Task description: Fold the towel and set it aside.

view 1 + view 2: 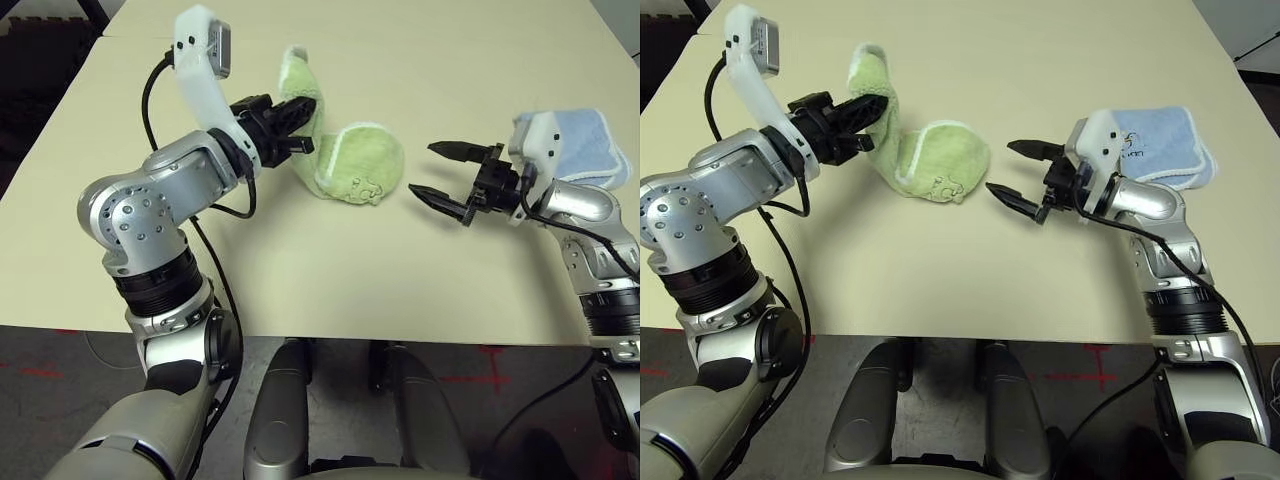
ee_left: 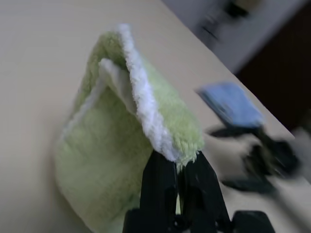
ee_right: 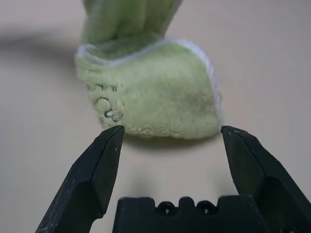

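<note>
The light green towel (image 1: 355, 160) with white edging lies bunched near the middle of the tan table, one end lifted off the surface. My left gripper (image 1: 305, 110) is shut on that raised edge, and the left wrist view has the white hem (image 2: 146, 111) pinched between the black fingers (image 2: 158, 189). A small dark embroidered mark (image 3: 109, 109) faces my right gripper (image 1: 432, 170), which hovers open just right of the towel's resting end without touching it. In the right wrist view its two fingers (image 3: 97, 165) stand wide apart in front of the cloth.
A folded light blue towel (image 1: 1165, 145) lies at the right side of the table, behind my right wrist. The table's front edge (image 1: 350, 335) runs close below both arms. Bare tabletop stretches in front of and behind the green towel.
</note>
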Controlling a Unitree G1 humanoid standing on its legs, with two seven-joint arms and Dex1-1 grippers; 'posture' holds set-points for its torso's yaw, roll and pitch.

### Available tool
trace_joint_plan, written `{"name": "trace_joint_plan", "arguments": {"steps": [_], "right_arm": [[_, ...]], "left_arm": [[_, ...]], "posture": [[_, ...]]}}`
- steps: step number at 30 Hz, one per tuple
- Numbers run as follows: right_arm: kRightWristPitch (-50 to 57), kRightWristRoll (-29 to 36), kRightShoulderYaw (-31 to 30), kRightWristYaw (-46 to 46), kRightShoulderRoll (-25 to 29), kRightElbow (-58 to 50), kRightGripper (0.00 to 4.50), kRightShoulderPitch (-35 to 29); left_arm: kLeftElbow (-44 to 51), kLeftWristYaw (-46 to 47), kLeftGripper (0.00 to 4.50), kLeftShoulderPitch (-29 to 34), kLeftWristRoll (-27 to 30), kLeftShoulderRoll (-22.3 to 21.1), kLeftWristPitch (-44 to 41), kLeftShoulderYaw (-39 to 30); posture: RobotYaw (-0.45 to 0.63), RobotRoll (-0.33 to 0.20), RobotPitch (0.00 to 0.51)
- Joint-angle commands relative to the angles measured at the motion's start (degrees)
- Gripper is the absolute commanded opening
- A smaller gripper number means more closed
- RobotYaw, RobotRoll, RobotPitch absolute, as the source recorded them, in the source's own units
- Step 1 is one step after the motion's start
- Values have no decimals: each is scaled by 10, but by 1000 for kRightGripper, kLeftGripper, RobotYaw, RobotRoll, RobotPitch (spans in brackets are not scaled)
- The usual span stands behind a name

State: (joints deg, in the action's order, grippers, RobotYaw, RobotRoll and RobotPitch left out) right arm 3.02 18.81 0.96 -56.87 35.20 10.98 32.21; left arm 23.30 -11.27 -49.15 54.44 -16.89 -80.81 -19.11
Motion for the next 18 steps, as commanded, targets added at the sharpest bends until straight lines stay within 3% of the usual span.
{"name": "trace_joint_plan", "arguments": {"steps": [1,6,12,18], "right_arm": [[-9,-6,10,-4,6,6,4500,-14],[-7,-5,10,0,5,1,4500,-18],[-7,-4,12,4,7,-4,4500,-25],[-7,-3,12,4,7,-4,4500,-25]], "left_arm": [[28,-45,20,12,46,-27,-23,24],[29,-56,20,26,35,-50,-3,62],[1,-42,20,32,-63,-62,70,152],[-1,-57,20,36,-80,-65,87,162]], "posture": [[52,0,301],[42,0,300],[33,0,299],[33,0,299]]}}
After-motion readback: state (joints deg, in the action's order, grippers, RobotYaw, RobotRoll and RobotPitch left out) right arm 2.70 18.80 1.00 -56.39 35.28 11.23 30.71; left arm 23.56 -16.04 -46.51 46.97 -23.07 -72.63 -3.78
